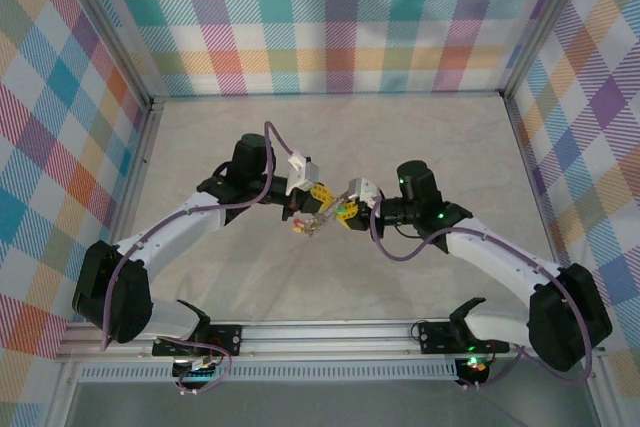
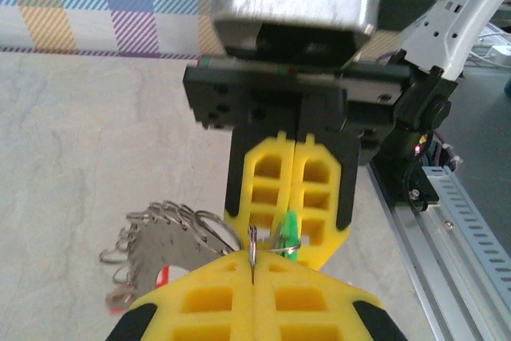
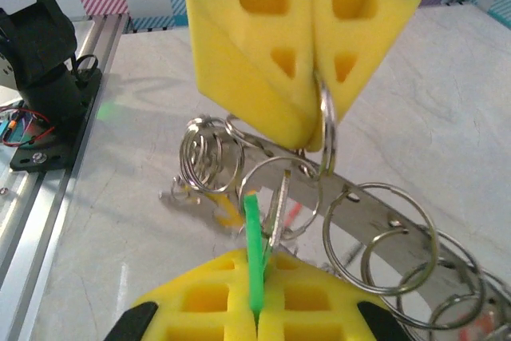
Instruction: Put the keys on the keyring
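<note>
My two grippers meet tip to tip above the table's middle. The left gripper (image 1: 316,205) (image 2: 254,267) is shut on the thin silvery keyring (image 2: 252,247) (image 3: 327,127), which shows edge-on between its yellow fingers (image 3: 263,53). The right gripper (image 1: 346,209) (image 3: 257,267) is shut on a key with a green tag (image 3: 254,245) (image 2: 288,233). Its metal blade (image 3: 279,207) points up beside a round ring (image 3: 249,181). A flat metal strip (image 3: 375,201) carrying several split rings and keys (image 2: 172,237) hangs below, with a red tag (image 2: 164,277) showing under it.
The marble-patterned tabletop (image 1: 330,137) spreads around the grippers, walled by plaid panels (image 1: 330,17). An aluminium rail (image 1: 330,332) runs along the near edge by the arm bases. The left arm's black mount (image 3: 44,53) stands at the rail.
</note>
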Robot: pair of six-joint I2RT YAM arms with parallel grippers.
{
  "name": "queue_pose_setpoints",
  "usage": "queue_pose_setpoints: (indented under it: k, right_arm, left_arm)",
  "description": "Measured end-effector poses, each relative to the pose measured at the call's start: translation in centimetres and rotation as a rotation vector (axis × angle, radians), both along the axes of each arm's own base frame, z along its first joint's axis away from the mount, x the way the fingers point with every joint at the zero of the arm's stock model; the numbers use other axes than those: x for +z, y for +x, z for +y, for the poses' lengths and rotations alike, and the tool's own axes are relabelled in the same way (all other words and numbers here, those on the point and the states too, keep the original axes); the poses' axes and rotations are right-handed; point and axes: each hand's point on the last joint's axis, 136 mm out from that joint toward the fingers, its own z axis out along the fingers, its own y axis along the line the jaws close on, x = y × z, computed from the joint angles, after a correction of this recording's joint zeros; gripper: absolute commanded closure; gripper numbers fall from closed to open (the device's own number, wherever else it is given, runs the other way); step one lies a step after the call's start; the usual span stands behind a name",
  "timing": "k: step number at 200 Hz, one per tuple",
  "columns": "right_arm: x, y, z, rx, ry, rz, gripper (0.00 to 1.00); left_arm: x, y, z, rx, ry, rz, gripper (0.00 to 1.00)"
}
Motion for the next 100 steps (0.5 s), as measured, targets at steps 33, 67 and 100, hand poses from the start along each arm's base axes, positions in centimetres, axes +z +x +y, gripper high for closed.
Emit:
queue_pose_setpoints:
  k: [33,67,100]
  right_arm:
    - [2.2,1.1,-0.5,-0.045,-0.071,-0.039,1.0]
    - [3.4,1.7,-1.4,-0.059,-0.2,-0.07,1.0]
    - [3.6,2.6,-1.8,-0.051,-0.341,-0.14,1.0]
  left_arm:
    - [-0.6,0.3,0.2,0.019,0.026,-0.012,1.0]
    - [0.2,0.6,-0.1,0.013,-0.003,-0.053,1.0]
    - [0.4,1.1,-0.1,0.033,-0.006,-0.072,1.0]
